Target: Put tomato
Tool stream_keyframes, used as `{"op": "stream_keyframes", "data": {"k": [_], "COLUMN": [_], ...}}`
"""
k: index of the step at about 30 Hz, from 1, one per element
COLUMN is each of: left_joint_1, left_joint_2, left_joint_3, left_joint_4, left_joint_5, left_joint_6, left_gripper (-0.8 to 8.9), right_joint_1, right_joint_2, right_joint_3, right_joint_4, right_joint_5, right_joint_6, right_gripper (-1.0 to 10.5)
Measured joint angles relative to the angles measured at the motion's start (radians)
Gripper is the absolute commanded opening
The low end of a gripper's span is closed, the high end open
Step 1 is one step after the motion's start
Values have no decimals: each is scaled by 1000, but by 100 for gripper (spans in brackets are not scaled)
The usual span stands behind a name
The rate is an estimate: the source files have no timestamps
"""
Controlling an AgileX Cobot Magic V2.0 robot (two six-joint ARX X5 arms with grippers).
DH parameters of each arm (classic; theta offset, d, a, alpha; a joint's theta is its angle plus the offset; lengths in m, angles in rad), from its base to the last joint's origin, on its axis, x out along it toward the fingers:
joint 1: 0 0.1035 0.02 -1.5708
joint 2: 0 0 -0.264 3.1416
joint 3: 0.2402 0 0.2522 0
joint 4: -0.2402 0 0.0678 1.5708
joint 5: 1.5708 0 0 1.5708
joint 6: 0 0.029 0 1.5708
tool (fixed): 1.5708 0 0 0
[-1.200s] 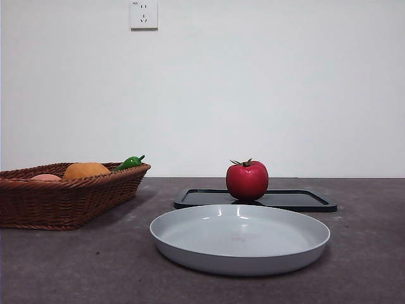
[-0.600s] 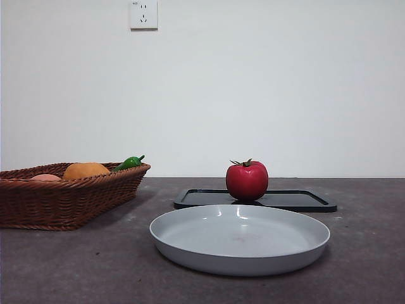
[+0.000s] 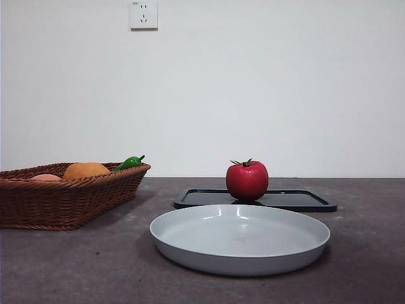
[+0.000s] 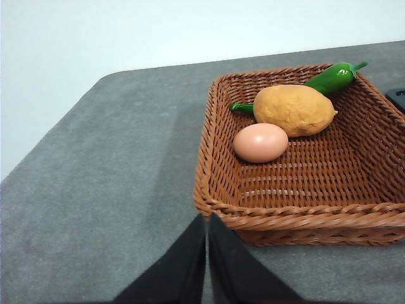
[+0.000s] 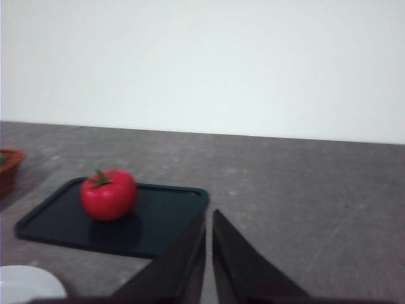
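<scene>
The glossy red tomato with a small green stem stands upright on a flat black tray behind a grey plate. In the right wrist view the tomato sits on the tray, some way ahead of my right gripper, which is shut and empty. My left gripper is shut and empty, just outside the near wall of a wicker basket. Neither gripper shows in the front view.
The wicker basket stands at the left and holds an orange lumpy fruit, a pale egg and a green pepper. The grey plate's rim shows in the right wrist view. A wall socket is behind.
</scene>
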Motion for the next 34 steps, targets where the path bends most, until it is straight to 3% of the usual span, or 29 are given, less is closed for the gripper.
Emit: {"op": "stream_keyframes", "data": {"k": [7,11,20,34], "left_joint_1": [0,0,0,0], "left_joint_2": [0,0,0,0], "left_joint_3": [0,0,0,0], "left_joint_4": [0,0,0,0], "left_joint_5": [0,0,0,0], "left_joint_6": [0,0,0,0], "left_gripper": [7,7,7,7], "right_joint_1": [0,0,0,0], "right_joint_2": [-74,-78,-77,-77], "right_joint_3": [-146,-185,-184,-185], "right_joint_4": [58,56,-58,-55], "right_joint_5": [76,79,128,130], "right_joint_6": [41,50,51,53], "right_gripper": [6,6,6,6]}}
